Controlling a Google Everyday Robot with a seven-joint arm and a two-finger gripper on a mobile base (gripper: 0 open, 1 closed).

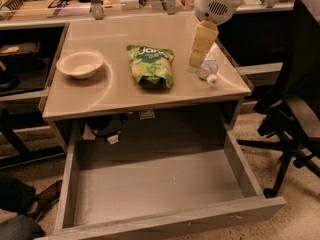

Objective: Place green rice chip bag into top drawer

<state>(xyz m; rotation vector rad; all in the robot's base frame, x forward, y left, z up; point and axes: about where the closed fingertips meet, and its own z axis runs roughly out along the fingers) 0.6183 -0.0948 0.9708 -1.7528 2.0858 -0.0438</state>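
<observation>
The green rice chip bag [149,66] lies flat near the middle of the tabletop, white lettering up. The top drawer [160,189] stands pulled fully out below the table's front edge, its grey bottom bare. My gripper [199,58] hangs from the white arm at the upper right, its cream fingers pointing down over the right part of the tabletop. It is to the right of the bag, apart from it, and just in front of a clear plastic water bottle [208,69].
A white bowl [80,63] sits on the left of the table [110,96]. A black office chair [290,129] stands to the right of the drawer. Shelves and clutter lie at the left and behind the table.
</observation>
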